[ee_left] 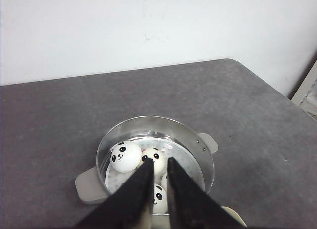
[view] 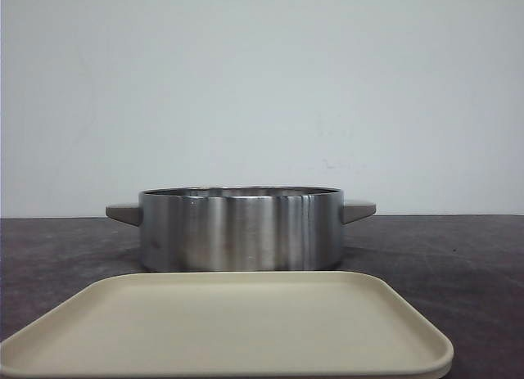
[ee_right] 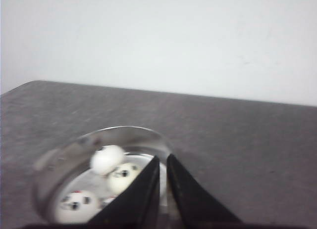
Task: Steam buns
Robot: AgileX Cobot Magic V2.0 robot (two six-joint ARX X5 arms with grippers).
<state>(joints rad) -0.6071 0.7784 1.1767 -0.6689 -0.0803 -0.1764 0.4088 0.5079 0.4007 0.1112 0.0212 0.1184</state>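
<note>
1. On the dark grey worktop (view: 458, 256) a steel pot (view: 241, 228) stands upright, with a pale grey handle sticking out on each side.
2. Just in front of the pot, nearest the front camera, lies a beige tray (view: 229, 326) with rounded corners; whether the two touch cannot be told.
3. From the front view the pot's wall hides what lies inside; both wrist views look down into it.
4. Inside the pot sit the buns (ee_left: 125, 156), white domes with black panda faces, resting on a pale insert on the pot's floor.
5. The left wrist view shows one bun wholly, a second touching it, a third partly behind the fingers, and a sliver of a fourth between them.
6. The right wrist view is blurred; three buns can be made out clearly there, one stacked a little higher than the others.
7. The left pincer (ee_left: 158, 202) hangs above the pot with its black fingers nearly together, only a narrow gap between them, gripping nothing.
8. The right pincer (ee_right: 163, 189) hangs above the pot's rim, likewise drawn almost together, most likely on something thin.
</note>
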